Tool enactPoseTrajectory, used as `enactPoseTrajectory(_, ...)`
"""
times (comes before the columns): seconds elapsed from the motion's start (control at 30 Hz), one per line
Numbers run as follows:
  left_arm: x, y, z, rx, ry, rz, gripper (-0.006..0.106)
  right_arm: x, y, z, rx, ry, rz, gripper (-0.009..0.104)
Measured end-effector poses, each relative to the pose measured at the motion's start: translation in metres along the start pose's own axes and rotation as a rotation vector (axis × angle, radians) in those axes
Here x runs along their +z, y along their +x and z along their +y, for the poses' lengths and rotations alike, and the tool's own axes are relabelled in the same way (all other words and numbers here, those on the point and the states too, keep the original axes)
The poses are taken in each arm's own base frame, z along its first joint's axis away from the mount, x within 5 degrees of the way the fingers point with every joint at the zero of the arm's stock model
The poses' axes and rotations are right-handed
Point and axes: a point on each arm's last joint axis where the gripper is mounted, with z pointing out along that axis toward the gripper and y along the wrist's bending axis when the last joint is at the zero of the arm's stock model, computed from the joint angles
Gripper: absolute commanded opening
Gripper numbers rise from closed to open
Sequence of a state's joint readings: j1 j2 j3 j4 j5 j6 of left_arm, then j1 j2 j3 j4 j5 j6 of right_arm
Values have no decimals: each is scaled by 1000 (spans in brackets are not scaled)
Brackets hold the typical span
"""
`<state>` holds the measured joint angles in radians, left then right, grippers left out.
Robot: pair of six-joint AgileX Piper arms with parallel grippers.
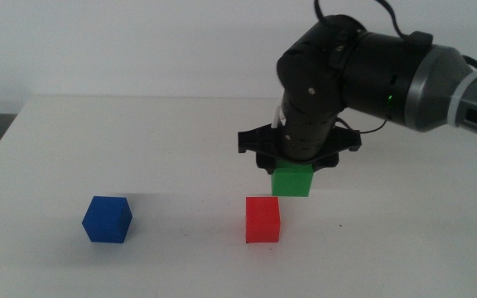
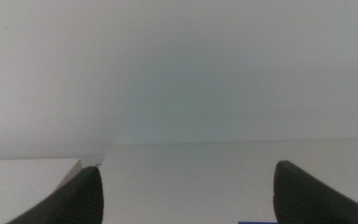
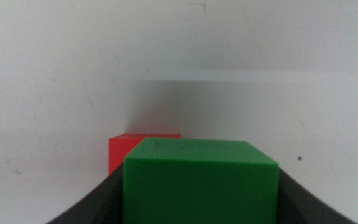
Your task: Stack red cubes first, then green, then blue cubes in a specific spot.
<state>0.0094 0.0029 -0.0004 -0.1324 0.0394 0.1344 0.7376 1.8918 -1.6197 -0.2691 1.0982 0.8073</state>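
The green cube (image 1: pixel 292 180) is gripped between the jaws of the right pincer (image 1: pixel 295 170) and held clear of the desk (image 1: pixel 180 132), just behind and slightly right of the red cube (image 1: pixel 263 219). A short shift forward and left is judged needed before lowering. The left pincer (image 2: pixel 185 196) waits open at the near-left edge.

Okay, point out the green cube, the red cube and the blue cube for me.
green cube (image 1: pixel 292 182), middle view, on its front face below the right gripper.
red cube (image 1: pixel 263 220), middle view, on its front face.
blue cube (image 1: pixel 106 220), middle view, on its front face.
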Motion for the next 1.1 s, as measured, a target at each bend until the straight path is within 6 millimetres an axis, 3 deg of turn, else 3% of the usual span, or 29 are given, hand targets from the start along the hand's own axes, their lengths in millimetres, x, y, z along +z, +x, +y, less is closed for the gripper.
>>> enactPoseTrajectory(0.3,0,0,0,0,0,0,94,-11,4,20,-5,-8,-52,26)
enactPoseTrajectory(0.73,0,0,0,0,0,0,94,24,8,38,-33,48,-13,26)
enactPoseTrajectory(1.1,0,0,0,0,0,0,94,34,10,42,-41,49,-7,26)
